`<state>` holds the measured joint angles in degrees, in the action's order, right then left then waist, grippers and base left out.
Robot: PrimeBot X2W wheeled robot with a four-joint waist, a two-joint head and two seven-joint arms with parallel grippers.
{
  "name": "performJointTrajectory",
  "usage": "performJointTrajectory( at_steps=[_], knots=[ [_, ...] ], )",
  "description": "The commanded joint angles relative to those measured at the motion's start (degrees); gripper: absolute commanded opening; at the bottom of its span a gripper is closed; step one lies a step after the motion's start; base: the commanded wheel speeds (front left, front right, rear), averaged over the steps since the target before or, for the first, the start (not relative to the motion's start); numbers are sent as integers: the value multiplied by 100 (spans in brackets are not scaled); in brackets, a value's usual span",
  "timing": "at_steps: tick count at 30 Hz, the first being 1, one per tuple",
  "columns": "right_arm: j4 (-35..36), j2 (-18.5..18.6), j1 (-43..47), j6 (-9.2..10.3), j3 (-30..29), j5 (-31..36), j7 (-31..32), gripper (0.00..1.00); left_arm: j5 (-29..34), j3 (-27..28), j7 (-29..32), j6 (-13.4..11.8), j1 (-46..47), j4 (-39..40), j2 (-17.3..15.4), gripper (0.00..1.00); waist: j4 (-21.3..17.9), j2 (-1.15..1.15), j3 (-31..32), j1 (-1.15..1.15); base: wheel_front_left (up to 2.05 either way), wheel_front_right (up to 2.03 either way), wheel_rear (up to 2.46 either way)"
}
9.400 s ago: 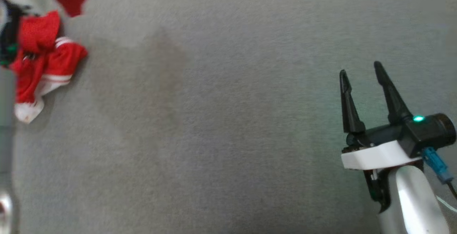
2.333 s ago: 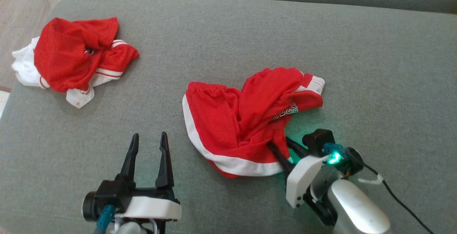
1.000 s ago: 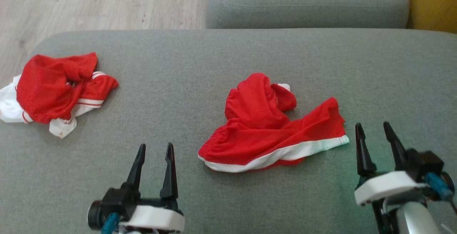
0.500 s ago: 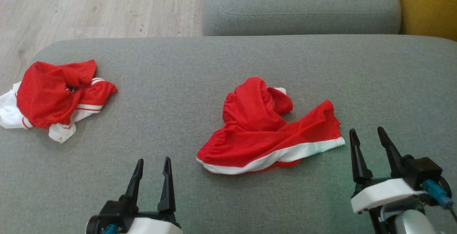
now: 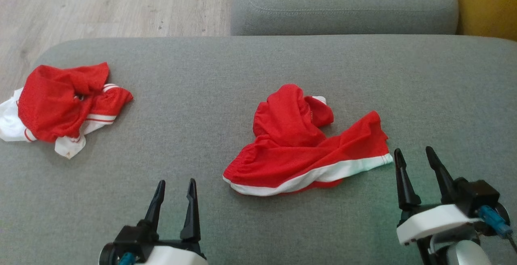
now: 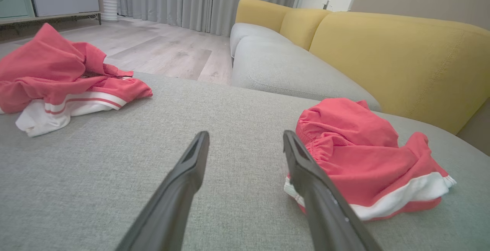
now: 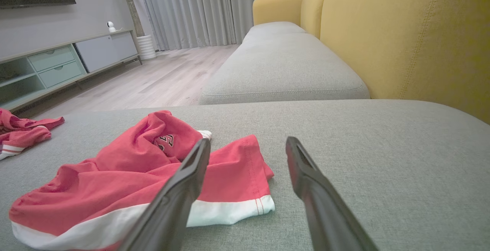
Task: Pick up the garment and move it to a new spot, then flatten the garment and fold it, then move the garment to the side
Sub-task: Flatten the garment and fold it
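The garment, red shorts with a white band, lies crumpled in the middle of the grey cushion. It also shows right of my left fingers as the garment and left of my right fingers as the garment. My left gripper stands open near the front edge, left of the shorts and apart from them. My right gripper is open just right of the white hem, holding nothing. In the wrist views the left gripper and right gripper both have empty jaws.
A second red and white garment lies bunched at the cushion's far left edge, also seen as that bundle. Another grey seat cushion lies beyond, with yellow backrests at the right. Wood floor lies past the left corner.
The whole head view has shifted slightly, so the camera moved. Both grippers stay open and near the front edge. The shorts lie as before.
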<state>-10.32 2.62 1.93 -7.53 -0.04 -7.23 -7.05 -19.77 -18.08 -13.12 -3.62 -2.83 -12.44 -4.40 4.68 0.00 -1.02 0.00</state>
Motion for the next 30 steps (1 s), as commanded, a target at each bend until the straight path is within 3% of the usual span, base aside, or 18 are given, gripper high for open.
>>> performJointTrajectory(
  at_steps=[1, 8, 16, 30],
  knots=[
    [204, 26, -184, 4, 144, -36, -7, 100, -31, 155, -5, -53, 217, 219, -42, 100, -2, 0, -32, 0, 0, 0, 0],
    [242, 26, -275, 4, 161, -17, 24, 100, 21, -39, 180, 74, 405, 136, -98, 100, -55, 0, -218, 0, 0, 0, 0],
    [282, 26, -496, 4, 225, 28, 40, 100, 130, -475, 810, 493, 887, -408, -264, 100, -269, 0, -554, 0, 0, 0, 0],
    [283, 26, -626, 4, 156, 69, -18, 100, 98, -613, 957, 656, 1288, -844, -335, 100, -567, 0, -862, 0, 0, 0, 0]
  ],
)
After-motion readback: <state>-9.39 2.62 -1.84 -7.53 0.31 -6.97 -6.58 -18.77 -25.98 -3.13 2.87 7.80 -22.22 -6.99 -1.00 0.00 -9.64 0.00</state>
